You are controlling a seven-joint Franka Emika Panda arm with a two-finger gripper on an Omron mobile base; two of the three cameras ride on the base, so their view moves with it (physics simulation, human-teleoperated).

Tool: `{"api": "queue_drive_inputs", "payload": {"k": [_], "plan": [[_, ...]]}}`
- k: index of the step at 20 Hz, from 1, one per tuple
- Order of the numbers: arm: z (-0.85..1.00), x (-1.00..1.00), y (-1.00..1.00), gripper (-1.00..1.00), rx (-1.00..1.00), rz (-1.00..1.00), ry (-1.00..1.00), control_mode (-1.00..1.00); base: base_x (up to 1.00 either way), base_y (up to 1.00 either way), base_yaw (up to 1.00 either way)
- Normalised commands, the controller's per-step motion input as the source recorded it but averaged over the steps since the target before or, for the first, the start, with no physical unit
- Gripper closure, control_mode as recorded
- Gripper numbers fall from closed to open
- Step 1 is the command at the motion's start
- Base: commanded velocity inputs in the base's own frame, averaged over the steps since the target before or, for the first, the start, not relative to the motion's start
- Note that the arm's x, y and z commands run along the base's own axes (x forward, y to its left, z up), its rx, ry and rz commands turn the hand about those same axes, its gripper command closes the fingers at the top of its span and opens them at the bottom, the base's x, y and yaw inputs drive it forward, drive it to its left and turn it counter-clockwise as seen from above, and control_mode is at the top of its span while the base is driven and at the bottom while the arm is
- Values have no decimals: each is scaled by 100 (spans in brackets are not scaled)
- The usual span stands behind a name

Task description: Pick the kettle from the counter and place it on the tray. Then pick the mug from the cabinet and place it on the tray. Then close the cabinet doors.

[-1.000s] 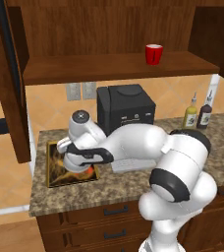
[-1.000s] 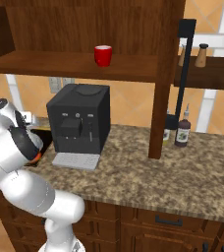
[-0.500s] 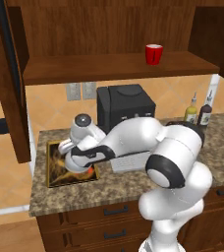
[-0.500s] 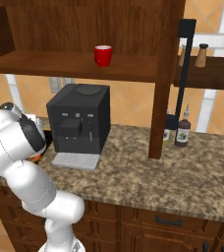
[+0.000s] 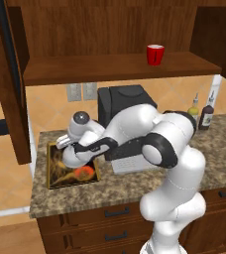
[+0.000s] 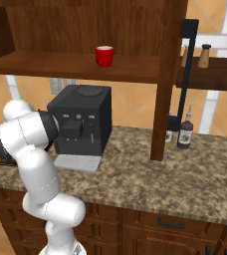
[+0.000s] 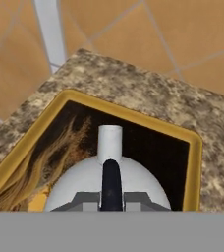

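Where granite counter (image 5: 135, 186) ends, tan tiled floor (image 7: 182, 29) lies below.

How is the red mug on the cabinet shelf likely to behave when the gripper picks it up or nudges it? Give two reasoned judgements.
The mug looks small and rigid, so probably light and unlikely to flex. It stands upright on the flat shelf; a high nudge might tip it, and once on its round side it could roll.
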Motion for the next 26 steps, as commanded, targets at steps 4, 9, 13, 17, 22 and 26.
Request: {"api": "queue_drive_inputs", "payload": {"k": [4, 9, 13, 17, 22, 26], "plan": [[-12, 0, 20, 100, 0, 0, -15, -100, 0, 0, 0], [-13, 0, 5, 100, 0, 0, -6, -100, 0, 0, 0], [-5, 0, 0, -100, 0, 0, 0, -100, 0, 0, 0], [3, -1, 0, -100, 0, -1, 1, -100, 0, 0, 0], [33, -2, 0, -100, 0, 0, 3, -100, 0, 0, 0], [48, 0, 0, -100, 0, 0, 4, -100, 0, 0, 0]]}}
